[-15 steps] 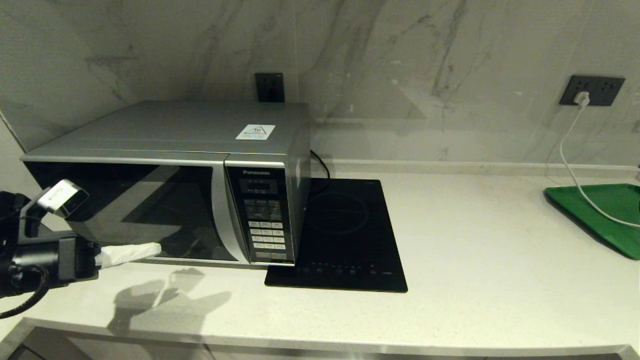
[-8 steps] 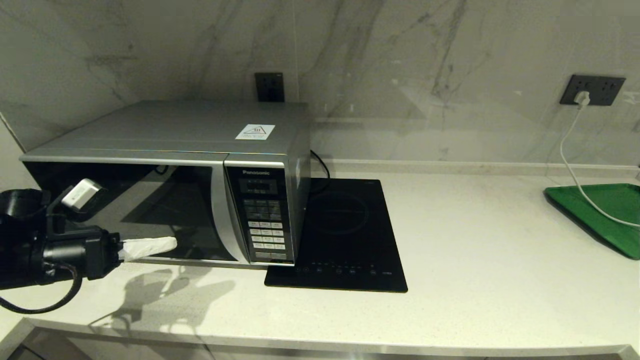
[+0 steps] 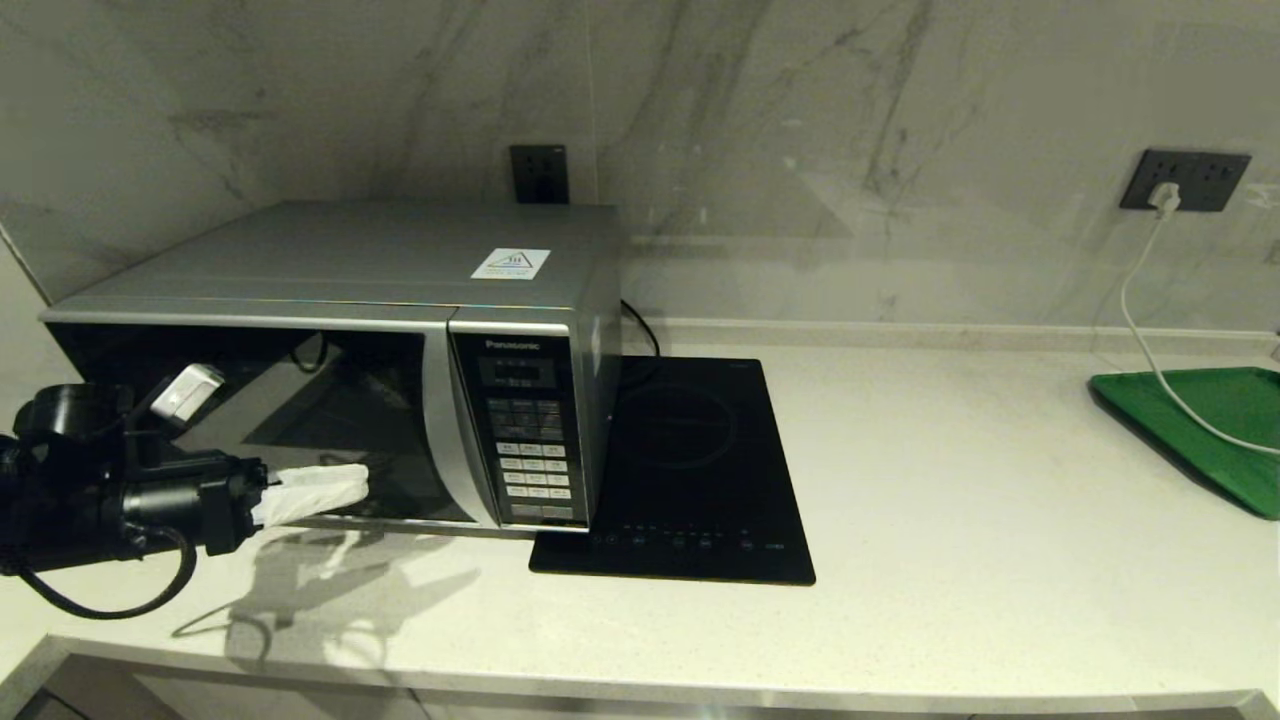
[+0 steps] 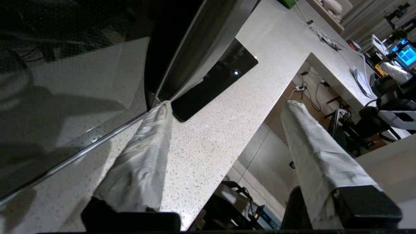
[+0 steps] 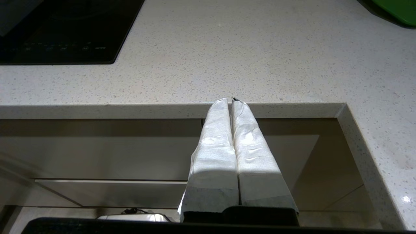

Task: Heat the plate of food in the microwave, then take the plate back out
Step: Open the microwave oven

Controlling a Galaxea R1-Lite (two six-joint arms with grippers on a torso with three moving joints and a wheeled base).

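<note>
The silver-grey Panasonic microwave (image 3: 340, 270) stands at the left of the counter, its dark glass door (image 3: 300, 420) closed. The plate of food is out of view. My left gripper (image 3: 345, 485) hangs low in front of the door's lower edge, left of the silver handle strip (image 3: 450, 440). In the left wrist view this gripper (image 4: 227, 104) is open with nothing between its white-wrapped fingers; one fingertip (image 4: 164, 107) lies close to the door's bottom edge, and whether it touches I cannot tell. My right gripper (image 5: 231, 100) is shut and empty, parked below the counter's front edge.
A flat black induction hob (image 3: 690, 470) lies right beside the microwave. A green tray (image 3: 1200, 420) sits at the far right with a white cable (image 3: 1140, 330) trailing onto it from a wall socket. The counter's front edge (image 3: 640, 690) runs just under the left arm.
The left arm has moved rightward along the front of the microwave door, its fingers now nearer the handle strip. Nothing else has moved.
</note>
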